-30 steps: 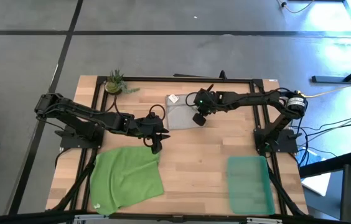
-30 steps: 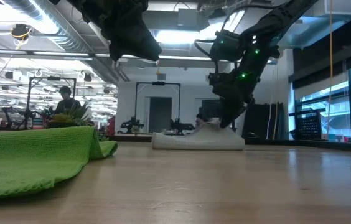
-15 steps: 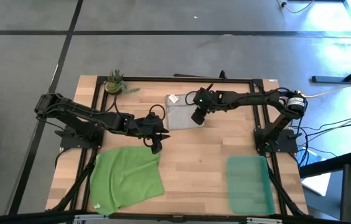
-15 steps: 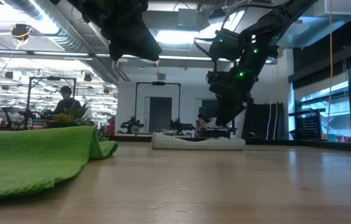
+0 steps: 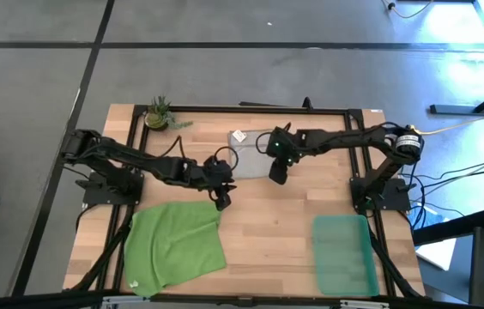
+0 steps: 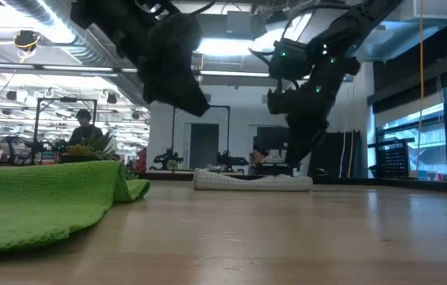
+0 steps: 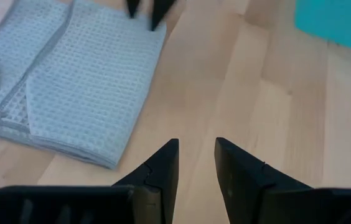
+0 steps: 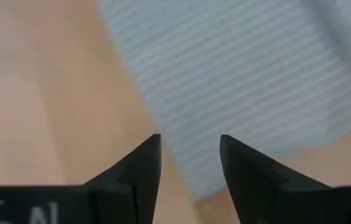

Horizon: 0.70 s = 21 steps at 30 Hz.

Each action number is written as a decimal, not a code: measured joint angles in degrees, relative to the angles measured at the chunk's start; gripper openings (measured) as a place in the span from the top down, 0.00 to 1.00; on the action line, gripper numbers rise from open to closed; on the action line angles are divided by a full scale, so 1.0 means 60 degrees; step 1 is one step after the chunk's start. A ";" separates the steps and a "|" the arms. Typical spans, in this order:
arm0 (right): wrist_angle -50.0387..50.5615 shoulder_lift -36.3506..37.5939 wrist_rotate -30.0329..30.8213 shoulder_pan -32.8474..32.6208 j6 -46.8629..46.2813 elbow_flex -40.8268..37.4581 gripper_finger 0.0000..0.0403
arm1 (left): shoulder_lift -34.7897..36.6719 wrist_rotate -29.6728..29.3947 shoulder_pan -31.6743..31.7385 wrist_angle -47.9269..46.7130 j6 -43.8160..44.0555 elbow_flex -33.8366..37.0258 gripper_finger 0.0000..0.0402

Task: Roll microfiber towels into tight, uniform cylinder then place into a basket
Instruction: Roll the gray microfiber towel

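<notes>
- High view: the grey towel (image 5: 249, 154) is lying flat near the middle of the table's far edge, its white tag (image 5: 238, 136) at its far left corner. The right gripper (image 5: 277, 176) is hanging over the towel's near right corner, and the left gripper (image 5: 222, 202) is sitting just off the towel's near left corner, over bare wood beside the far right corner of the green towel (image 5: 175, 247). The green towel is spreading flat across the near left part of the table. The basket (image 5: 344, 254) is resting at the near right corner with nothing in it. A small potted plant (image 5: 158, 113) is standing at the far left corner.
- Low view: the grey towel (image 6: 252, 181) is showing as a low, flat strip on the wood, with the right gripper (image 6: 296, 162) hanging just above its right end, not touching. The green towel (image 6: 41, 199) is bulking up at the left. A person (image 6: 83, 125) is sitting in the room behind.
- Left wrist view: the left gripper (image 7: 195, 163) is holding its fingers a narrow gap apart with nothing between them; the grey towel (image 7: 76, 81) is lying ahead of the tips, apart from them, and a corner of the basket (image 7: 334, 20) is showing beyond.
- Right wrist view: the right gripper (image 8: 189, 163) is keeping its fingers parted around nothing, with the grey towel (image 8: 244, 87) spreading just beyond them.
</notes>
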<state>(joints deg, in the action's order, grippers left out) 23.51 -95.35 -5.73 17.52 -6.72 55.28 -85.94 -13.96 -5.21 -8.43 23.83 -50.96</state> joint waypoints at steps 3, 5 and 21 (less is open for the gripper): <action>-0.1157 0.0000 0.0642 0.0000 -0.0058 -0.0362 0.59 | -0.0001 0.0014 0.0000 0.0026 0.0000 0.0000 0.75; -0.1746 0.0000 0.0875 0.0000 0.0007 -0.0591 0.59 | 0.0037 0.0011 0.0000 -0.0004 0.0000 0.0000 0.75; -0.2288 -0.0423 -0.0461 -0.0779 -0.1017 -0.1857 0.59 | 0.0080 -0.0005 -0.0089 -0.0201 -0.0775 0.0004 0.75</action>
<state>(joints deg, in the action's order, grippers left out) 9.78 -97.89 -8.50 12.85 -12.82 44.14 -85.46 -13.99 -5.75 -9.63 19.19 -50.94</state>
